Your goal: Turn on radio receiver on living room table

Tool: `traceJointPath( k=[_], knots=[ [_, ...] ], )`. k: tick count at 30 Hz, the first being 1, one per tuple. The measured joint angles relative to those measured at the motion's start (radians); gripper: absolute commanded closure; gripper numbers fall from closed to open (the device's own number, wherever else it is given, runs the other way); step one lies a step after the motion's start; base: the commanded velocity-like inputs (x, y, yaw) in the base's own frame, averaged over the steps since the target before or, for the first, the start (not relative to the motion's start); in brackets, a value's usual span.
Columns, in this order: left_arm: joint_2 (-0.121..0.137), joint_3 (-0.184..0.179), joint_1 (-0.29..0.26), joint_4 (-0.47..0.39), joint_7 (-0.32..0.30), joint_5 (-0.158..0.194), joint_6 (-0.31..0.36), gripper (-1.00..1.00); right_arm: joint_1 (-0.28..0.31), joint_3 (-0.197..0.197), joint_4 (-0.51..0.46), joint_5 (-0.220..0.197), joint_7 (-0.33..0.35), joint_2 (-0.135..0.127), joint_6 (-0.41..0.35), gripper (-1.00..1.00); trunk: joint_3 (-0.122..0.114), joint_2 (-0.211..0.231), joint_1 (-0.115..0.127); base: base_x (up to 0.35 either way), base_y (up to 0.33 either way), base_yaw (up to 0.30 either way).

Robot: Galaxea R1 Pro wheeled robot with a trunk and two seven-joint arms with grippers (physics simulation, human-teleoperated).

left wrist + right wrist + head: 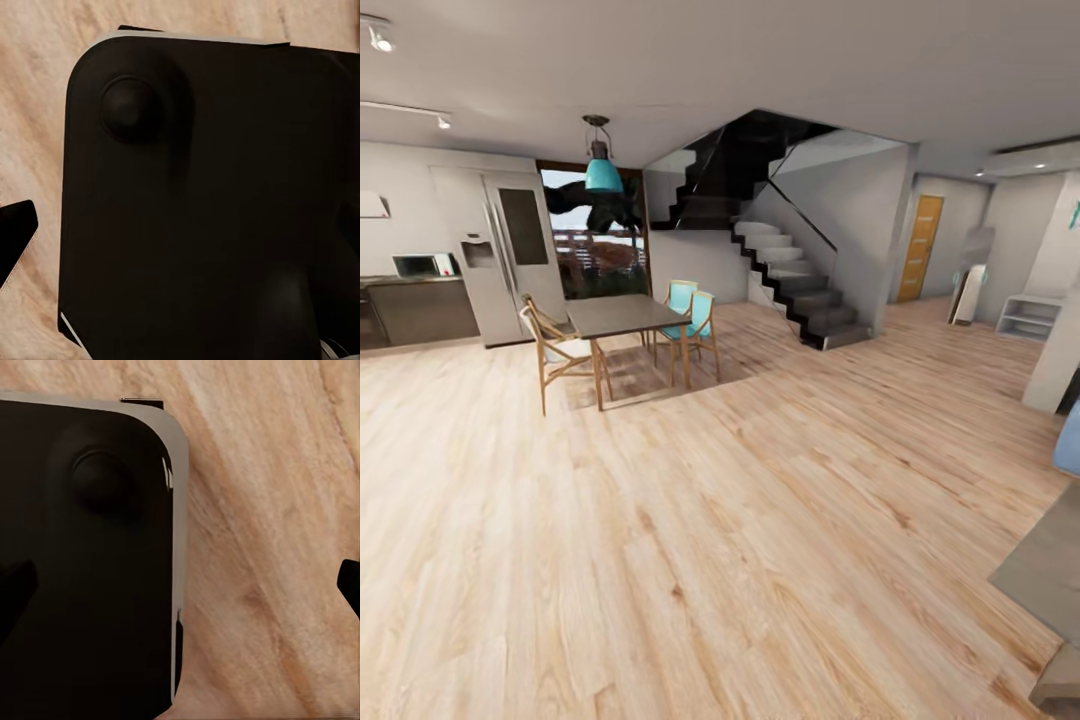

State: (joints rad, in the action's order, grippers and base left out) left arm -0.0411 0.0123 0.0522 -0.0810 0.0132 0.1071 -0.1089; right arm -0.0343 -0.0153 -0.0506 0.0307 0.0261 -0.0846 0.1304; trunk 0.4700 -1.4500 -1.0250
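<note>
Both wrist cams look down past the black robot base [210,210] at plank floor [690,560]; pincer opening can't be told on either arm. Beyond: dining table [622,315] with chairs, staircase [800,290] behind it. Radio not located.

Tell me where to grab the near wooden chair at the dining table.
Take the wooden chair by its backrest's top rail, probably from the open floor behind it: the rail stands clear, while the dining table blocks the seat side.

Both wrists aimed down over the robot's own black base [210,210]; fingers' state unclear.
</note>
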Motion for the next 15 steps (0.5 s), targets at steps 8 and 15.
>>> traceJointPath(
  k=[8, 15],
  knots=[
    [-0.001, 0.001, 0.000, 0.000, -0.001, 0.000, 0.000, -1.00, 0.000, 0.000, 0.000, 0.000, 0.000, 0.000, 0.000, -1.00, 0.000, 0.000, 0.000, 0.000, 0.000, -0.294],
    [-0.002, 0.000, 0.000, 0.000, -0.002, -0.001, 0.000, -1.00, 0.001, 0.000, 0.000, 0.000, 0.000, 0.000, 0.000, -1.00, 0.000, 0.000, 0.000, 0.000, 0.000, -0.294]
  ],
)
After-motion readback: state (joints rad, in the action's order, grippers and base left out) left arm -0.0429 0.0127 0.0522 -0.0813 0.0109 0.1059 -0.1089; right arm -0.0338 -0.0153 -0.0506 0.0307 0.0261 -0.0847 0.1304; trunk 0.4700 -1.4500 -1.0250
